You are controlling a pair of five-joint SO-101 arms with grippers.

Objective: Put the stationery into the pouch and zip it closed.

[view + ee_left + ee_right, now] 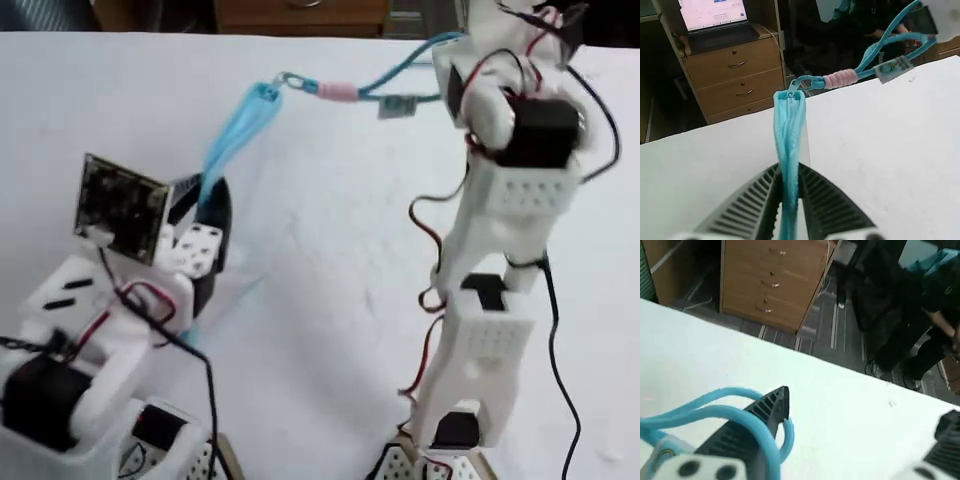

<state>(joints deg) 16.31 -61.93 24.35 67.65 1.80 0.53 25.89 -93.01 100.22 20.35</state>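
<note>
One white table (pixel 320 300) spans the high view. On it the right arm (pixel 500 200) runs from 5 o'clock up to 1 o'clock, and the left arm (pixel 90 330) sits at 8 o'clock. Next in size is the pouch (pixel 235 130), a slim light-blue strip lying at 10 to 11 o'clock from the centre and slanting toward 1 o'clock. We see the left gripper (pixel 789 167) clamped on its near end, both ribbed fingers (pixel 762 197) pressed against the fabric. A blue wrist cord (pixel 420 65) leads on from the pouch's far end toward 1 o'clock. There it loops over one finger (pixel 760 412) of the right gripper (pixel 865 405), whose jaws stand wide apart and pinch nothing. We note a short run of pink beads (pixel 840 79) threaded on the cord just past the pouch, and a small tag (pixel 892 67) hanging a little farther along. Smallest is the zip slider (pixel 792 95), which sits at the pouch's far end, at 12 o'clock from the left gripper in that arm's wrist view.
</note>
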